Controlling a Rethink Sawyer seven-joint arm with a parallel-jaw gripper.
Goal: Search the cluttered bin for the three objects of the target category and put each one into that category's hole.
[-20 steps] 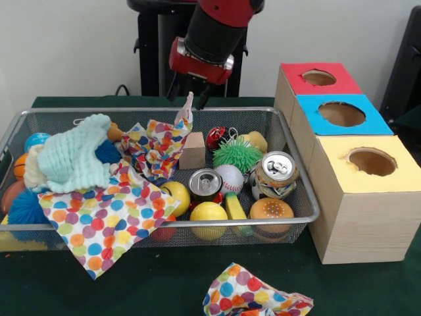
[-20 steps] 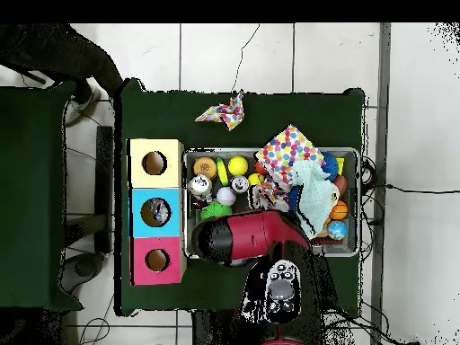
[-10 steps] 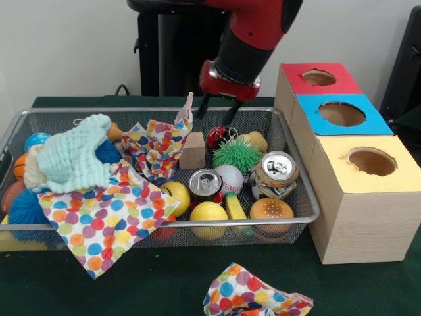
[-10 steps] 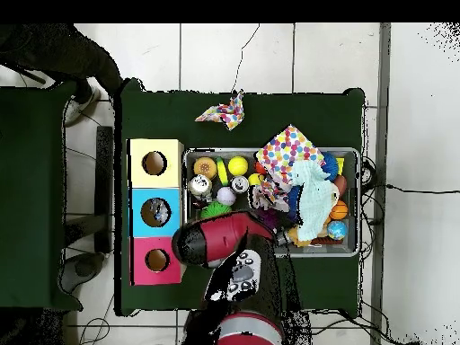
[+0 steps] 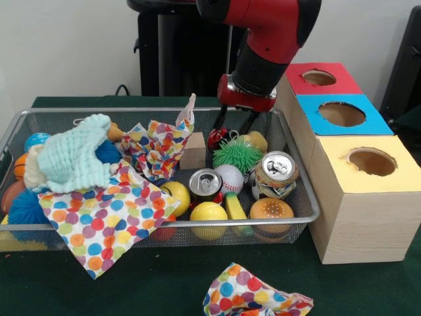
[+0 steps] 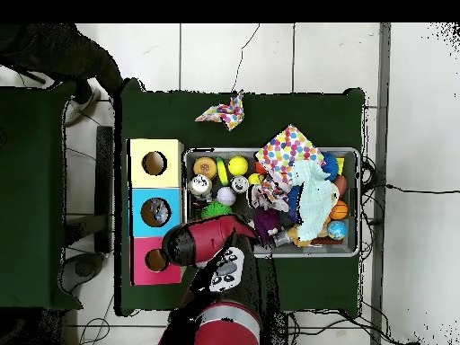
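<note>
The cluttered bin is a silver wire-mesh basket on the green table; it also shows in the overhead view. My gripper is open and empty. It hangs over the bin's far right corner, just above a red-and-black ball, a yellow toy and a green spiky ball. Three boxes with round holes stand to the right: red, blue and yellow. In the overhead view my red arm hides the gripper.
The bin also holds two cans, a baseball, yellow balls, a burger toy, a wooden block, polka-dot cloths and a mint knitted cloth. Another polka-dot cloth lies in front of the bin.
My gripper has moved right in the front view, from over the polka-dot cloth's raised corner to over the red-and-black ball, and a little lower. It stayed open.
</note>
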